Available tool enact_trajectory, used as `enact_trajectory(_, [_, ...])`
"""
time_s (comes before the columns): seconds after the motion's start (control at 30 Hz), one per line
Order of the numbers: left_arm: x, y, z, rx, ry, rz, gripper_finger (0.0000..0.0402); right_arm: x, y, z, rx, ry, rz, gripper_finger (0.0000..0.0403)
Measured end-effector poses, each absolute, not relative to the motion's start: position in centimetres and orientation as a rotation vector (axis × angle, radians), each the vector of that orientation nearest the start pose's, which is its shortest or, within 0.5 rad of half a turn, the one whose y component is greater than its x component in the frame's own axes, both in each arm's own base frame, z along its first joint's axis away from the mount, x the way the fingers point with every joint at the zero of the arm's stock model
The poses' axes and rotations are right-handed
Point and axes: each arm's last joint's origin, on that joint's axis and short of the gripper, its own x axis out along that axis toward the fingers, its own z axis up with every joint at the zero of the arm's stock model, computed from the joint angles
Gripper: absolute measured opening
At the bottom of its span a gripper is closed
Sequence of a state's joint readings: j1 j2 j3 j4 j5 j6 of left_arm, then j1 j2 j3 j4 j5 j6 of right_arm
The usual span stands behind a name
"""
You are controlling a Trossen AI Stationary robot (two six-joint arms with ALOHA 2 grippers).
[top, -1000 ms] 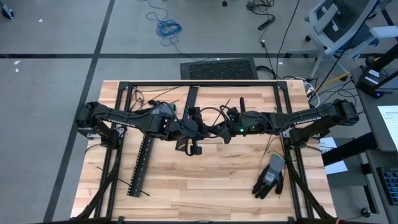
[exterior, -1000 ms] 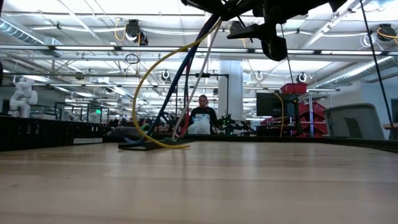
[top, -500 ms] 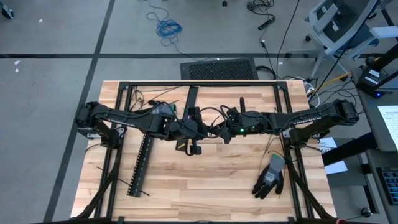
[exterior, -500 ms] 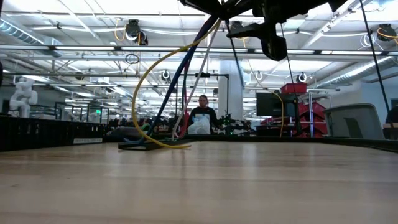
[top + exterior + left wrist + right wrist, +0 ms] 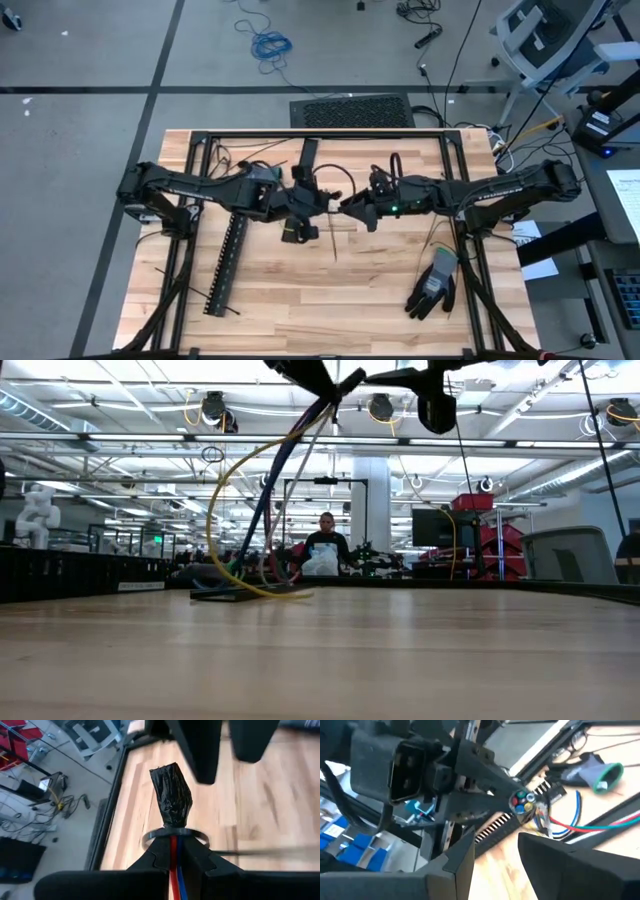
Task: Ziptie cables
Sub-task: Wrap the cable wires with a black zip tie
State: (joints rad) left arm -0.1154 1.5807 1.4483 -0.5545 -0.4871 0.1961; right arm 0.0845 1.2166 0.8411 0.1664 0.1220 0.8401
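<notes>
Multicoloured cables (image 5: pixel 175 870) between left jaws

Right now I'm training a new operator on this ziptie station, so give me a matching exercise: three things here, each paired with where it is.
Things:
1. cables
2. work glove
3. black slotted rail

Places:
a. flat on the table, on the left arm's side
b. clamped in the left gripper, lifted off the table
c. lying on the table, on the right arm's side

Pairs: 1-b, 2-c, 3-a

Matt pale wood table (image 5: pixel 300 290), black tape-wrapped cables (image 5: pixel 172 795) tip.
</notes>
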Motion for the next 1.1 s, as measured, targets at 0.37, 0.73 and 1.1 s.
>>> enact_trajectory(0.37, [34.5, -2.7, 33.9, 0.401, 0.673, 0.283, 0.0025, 27.0, 1.6, 29.1, 0.645, 0.235, -0.173, 0.0144])
enact_trajectory(0.73, [33.7, -2.6, 35.8, 0.369, 0.584, 0.296, 0.0025, 26.7, 1.1, 28.3, 0.301, 0.313, -0.292, 0.0144])
enact_trajectory(1.1, [33.7, -2.7, 37.2, 0.310, 0.531, 0.305, 0.0025, 28.0, 1.0, 28.8, 0.254, 0.187, -0.270, 0.0144])
